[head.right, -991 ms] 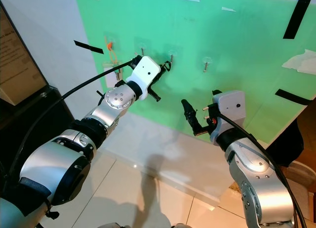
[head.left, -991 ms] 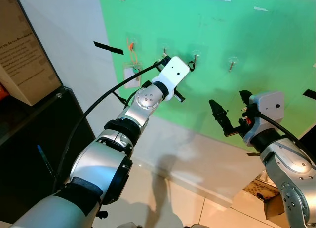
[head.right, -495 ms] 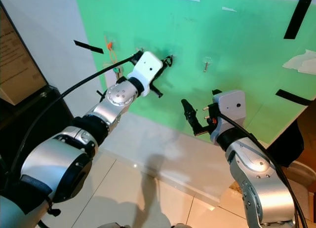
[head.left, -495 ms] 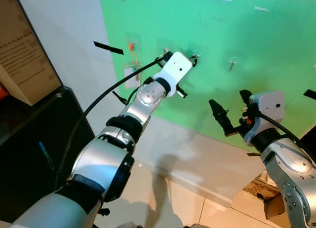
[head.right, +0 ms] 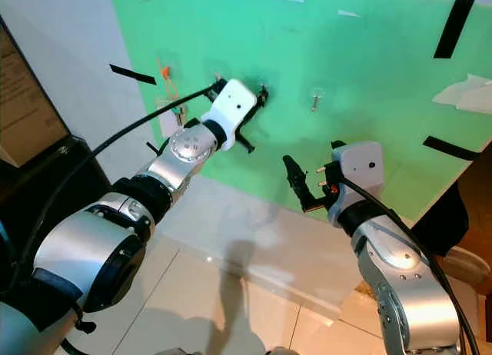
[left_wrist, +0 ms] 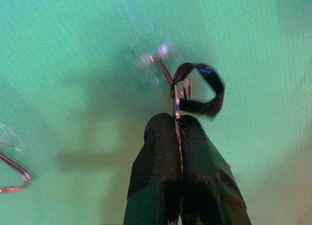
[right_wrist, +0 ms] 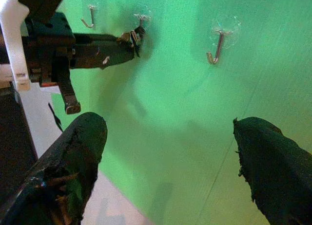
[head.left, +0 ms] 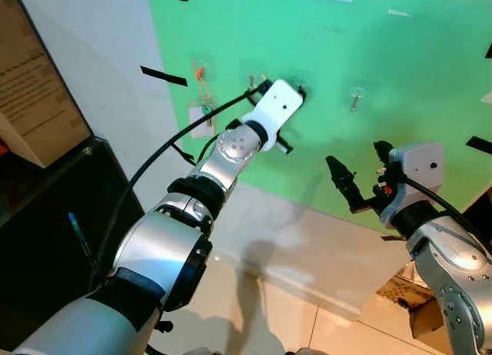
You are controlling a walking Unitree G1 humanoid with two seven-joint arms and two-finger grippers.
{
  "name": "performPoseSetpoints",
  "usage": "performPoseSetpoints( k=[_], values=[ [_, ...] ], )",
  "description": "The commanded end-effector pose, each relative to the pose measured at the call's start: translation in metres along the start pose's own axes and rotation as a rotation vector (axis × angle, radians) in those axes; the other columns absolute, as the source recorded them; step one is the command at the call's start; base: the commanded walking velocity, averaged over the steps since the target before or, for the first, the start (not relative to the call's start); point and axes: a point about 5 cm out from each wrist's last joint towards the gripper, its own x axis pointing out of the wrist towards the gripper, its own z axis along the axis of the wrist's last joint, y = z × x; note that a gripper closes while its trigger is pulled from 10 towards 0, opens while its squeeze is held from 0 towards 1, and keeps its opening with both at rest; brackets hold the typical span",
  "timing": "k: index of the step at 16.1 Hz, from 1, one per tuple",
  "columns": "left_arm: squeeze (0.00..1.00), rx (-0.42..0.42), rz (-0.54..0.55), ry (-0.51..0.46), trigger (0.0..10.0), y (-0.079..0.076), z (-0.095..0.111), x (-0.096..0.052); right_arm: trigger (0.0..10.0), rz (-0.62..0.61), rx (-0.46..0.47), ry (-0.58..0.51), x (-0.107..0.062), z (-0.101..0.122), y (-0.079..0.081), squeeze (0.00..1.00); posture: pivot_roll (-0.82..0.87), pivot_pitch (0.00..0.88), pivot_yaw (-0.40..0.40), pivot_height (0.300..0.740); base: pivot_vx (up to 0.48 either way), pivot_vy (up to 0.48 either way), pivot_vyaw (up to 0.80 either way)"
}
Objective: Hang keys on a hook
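My left gripper (head.left: 299, 98) is stretched up to the green wall (head.left: 400, 71) and is shut on the keys (left_wrist: 177, 105). Their black loop (left_wrist: 199, 88) sticks out past the fingertips. The loop rests against a small metal hook (left_wrist: 163, 66); I cannot tell whether it is threaded over it. The same hook (right_wrist: 140, 19) and keys (right_wrist: 133, 38) appear in the right wrist view. A bare hook (head.left: 355, 100) is on the wall to the right, another (head.left: 251, 82) to the left. My right gripper (head.left: 358, 177) hovers lower right, away from the wall, open and holding nothing.
An orange cord with a tag (head.left: 203, 94) hangs from the leftmost hook. A brown printed board (head.left: 31, 86) leans on a black cabinet (head.left: 46, 232) at the left. Black tape strips (head.left: 163, 75) mark the wall. White skirting (head.left: 307, 247) meets a tiled floor.
My left gripper has shifted slightly, keeping the black loop close to the hook. The right arm has stayed still.
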Motion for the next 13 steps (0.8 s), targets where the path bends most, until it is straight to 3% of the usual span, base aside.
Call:
performPoseSetpoints(
  k=[1,13],
  values=[
    [0.00,0.030,0.004,0.023,10.0,0.003,0.001,0.001,10.0,-0.011,0.004,-0.013,-0.005,0.004,0.000,0.00,-0.27,0.000,0.067,0.740,0.000,0.000,0.00],
    [0.00,0.035,-0.020,0.095,10.0,-0.005,-0.017,-0.004,10.0,-0.002,0.007,-0.007,-0.003,0.003,0.001,0.00,-0.26,0.000,0.060,0.740,0.000,0.000,0.00]
  ],
)
